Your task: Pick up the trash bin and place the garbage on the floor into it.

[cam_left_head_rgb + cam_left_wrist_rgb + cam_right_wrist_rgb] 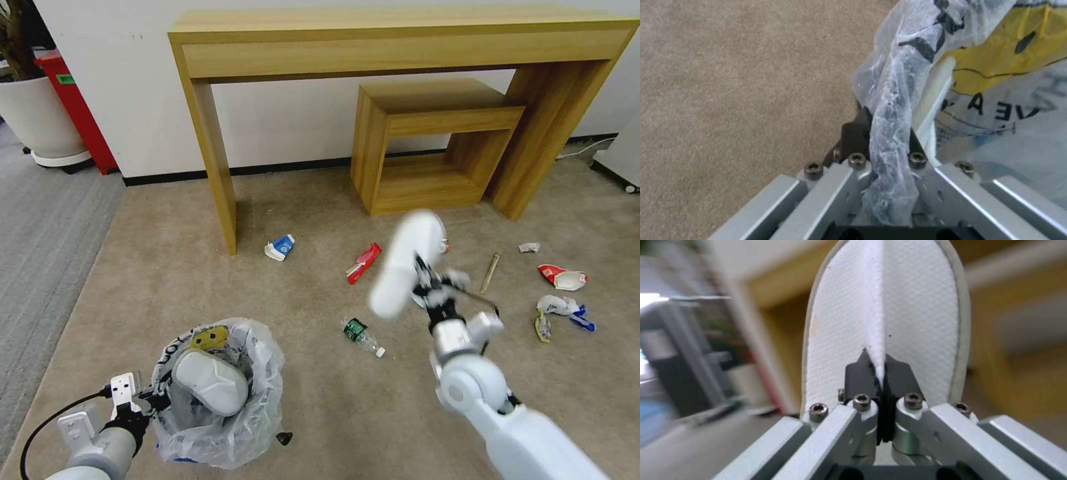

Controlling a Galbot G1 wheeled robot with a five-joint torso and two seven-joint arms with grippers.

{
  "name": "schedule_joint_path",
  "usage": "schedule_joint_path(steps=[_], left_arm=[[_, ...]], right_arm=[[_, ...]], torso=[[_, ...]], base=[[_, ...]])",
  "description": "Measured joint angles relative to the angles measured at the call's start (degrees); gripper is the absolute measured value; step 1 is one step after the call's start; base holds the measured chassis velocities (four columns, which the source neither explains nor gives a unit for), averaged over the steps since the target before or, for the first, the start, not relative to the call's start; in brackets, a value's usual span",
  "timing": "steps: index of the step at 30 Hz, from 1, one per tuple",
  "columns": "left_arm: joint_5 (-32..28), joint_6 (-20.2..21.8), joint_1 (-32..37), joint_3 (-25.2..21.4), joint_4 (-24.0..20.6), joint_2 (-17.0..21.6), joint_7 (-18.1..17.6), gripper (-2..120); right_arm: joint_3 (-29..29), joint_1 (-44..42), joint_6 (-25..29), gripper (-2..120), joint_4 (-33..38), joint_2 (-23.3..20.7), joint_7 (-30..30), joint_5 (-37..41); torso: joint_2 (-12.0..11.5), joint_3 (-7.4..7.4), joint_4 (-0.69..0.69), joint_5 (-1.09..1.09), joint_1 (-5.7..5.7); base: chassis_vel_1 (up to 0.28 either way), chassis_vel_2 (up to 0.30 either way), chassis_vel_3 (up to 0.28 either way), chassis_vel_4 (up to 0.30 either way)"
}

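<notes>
Two hands — right hand point(880, 373), one slipper point(907, 316)

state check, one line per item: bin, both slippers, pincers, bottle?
trash bin: held by its bagged rim, one slipper inside
left pincer: shut on the bin's rim and bag
slipper in bin: resting in the bag, partly above the rim
right pincer: shut on the second slipper's upper
second slipper: lifted off the floor
plastic bottle: lying on its side on the carpet, cap on
</notes>
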Motion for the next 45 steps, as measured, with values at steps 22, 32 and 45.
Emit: schedule_joint_path(steps=[22,32,45], left_arm=[[1.4,0.7,0.8,-0.2,-2.9,-3.9,-0.1,1],[1.5,0.9,0.9,-0.5,-4.1,-5.8,-0.1,1],[1.4,0.9,0.8,-0.9,-4.6,-6.4,-0.1,1]], right_arm=[[-28.7,23.6,14.0,0,-2.0,-3.2,-19.3,1.6],[-41.0,28.5,15.6,0,-10.6,0.9,-20.3,-1.4],[-49.4,31.0,16.6,0,-17.0,6.5,-19.4,-5.1]], torso=[[0.0,0.0,-0.01,0.04,0.0],[0.0,0.01,-0.02,0.03,0.0],[0.0,0.01,-0.01,0.03,0.0]], base=[[0.0,0.0,0.0,0.0],[0.0,0.0,0.0,0.0],[0.0,0.0,0.0,0.0]])
